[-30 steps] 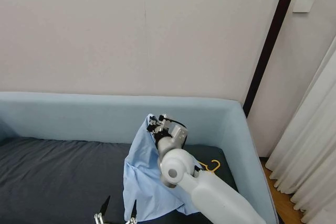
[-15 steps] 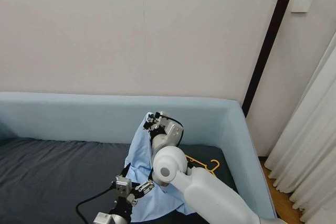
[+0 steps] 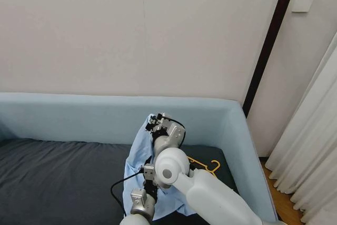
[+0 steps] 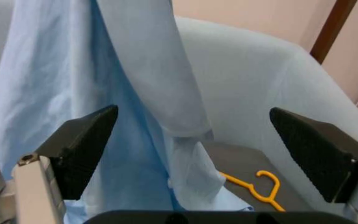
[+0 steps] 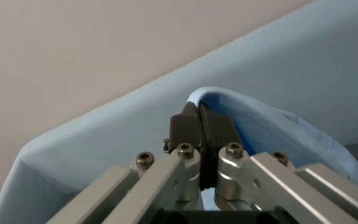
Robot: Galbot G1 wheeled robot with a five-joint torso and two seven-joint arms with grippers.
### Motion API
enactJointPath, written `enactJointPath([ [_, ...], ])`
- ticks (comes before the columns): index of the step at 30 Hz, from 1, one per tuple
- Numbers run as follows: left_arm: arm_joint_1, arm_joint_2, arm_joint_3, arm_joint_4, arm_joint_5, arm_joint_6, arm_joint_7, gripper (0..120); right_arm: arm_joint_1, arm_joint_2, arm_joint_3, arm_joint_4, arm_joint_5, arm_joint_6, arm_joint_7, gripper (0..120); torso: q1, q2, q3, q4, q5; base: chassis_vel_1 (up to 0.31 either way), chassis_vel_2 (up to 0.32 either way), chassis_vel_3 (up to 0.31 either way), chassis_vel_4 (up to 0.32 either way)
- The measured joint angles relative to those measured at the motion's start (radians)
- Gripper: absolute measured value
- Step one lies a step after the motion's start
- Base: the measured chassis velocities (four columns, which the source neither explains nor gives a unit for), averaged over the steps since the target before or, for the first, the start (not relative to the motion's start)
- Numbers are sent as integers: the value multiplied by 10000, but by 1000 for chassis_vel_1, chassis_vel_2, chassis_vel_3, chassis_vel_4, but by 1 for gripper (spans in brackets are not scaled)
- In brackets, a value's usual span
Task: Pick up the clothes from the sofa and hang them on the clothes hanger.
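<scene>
A light blue shirt (image 3: pixel 138 168) hangs over the dark sofa seat, lifted by its top edge. My right gripper (image 3: pixel 153 121) is shut on that edge in front of the sofa back, and the right wrist view shows its fingers (image 5: pixel 199 125) pinched on the cloth fold (image 5: pixel 253 119). My left gripper (image 3: pixel 148 174) is raised against the lower part of the shirt. In the left wrist view it (image 4: pixel 195 140) stands wide open, with the hanging shirt (image 4: pixel 135 88) between and beyond its fingers. A yellow hanger (image 3: pixel 206 166) (image 4: pixel 253 186) lies on the seat to the right of the shirt.
The pale blue sofa back (image 3: pixel 68 114) and right armrest (image 3: pixel 247 162) enclose the dark seat cushion (image 3: pixel 52 177). A white curtain (image 3: pixel 316 146) and a dark door frame (image 3: pixel 268 46) stand to the right of the sofa.
My left arm has risen from the bottom edge up to the hanging shirt. The right gripper has stayed in place, still holding the shirt.
</scene>
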Motion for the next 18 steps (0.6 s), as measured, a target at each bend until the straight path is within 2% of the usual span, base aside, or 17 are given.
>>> enactJointPath([
  [4, -215, -401, 149, 484, 52, 17, -288, 95, -16, -58, -27, 61, 7, -39, -23, 0, 0, 0, 0, -1, -1, 0, 0, 0, 0],
  [9, -314, -418, 86, 714, 119, 13, -436, 94, -121, -200, -28, 77, 2, -64, -66, 0, 0, 0, 0, 1, -1, 0, 0, 0, 0],
  [12, -406, -472, 76, 834, 95, -117, -409, 90, -194, -274, -31, 124, -16, -67, -105, 0, 0, 0, 0, 0, 0, 0, 0, 0, 0],
  [18, -551, -779, 72, 1132, -5, -147, -456, 86, -291, -353, -50, 245, -41, -69, -94, 0, -1, 0, 0, -2, -1, 0, 0, 0, 0],
])
